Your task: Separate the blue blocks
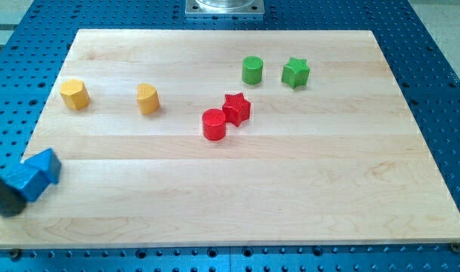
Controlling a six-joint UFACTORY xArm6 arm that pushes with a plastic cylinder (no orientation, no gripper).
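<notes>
Separating the blue blocks (35, 174): both sit at the lower left of the frame, on the very left edge of the board (290, 196), pressed together so closely that I cannot tell where one ends and the other begins, nor their shapes.

Rod: a dark mass at the far lower left, touching the blue pair from the left and below. My tip (9, 202) appears to be at that contact, though blur and the frame edge hide its exact end. I carry no jaws, so nothing is open, closed or held; the rod only leans against the blocks.

Method, as I judge it: find the seam between the two, enter there with a short sideways push, and drive one block toward the frame's centre, where bare wood lies. Pushing both from outside would only slide them on as a pair. Keep clear of the board edge, or one may drop off.

Others, well apart except the two red ones, which sit together: yellow blocks (74, 94), red cylinder (214, 124), red star (236, 108), green cylinder (252, 69), green star (295, 72).
</notes>
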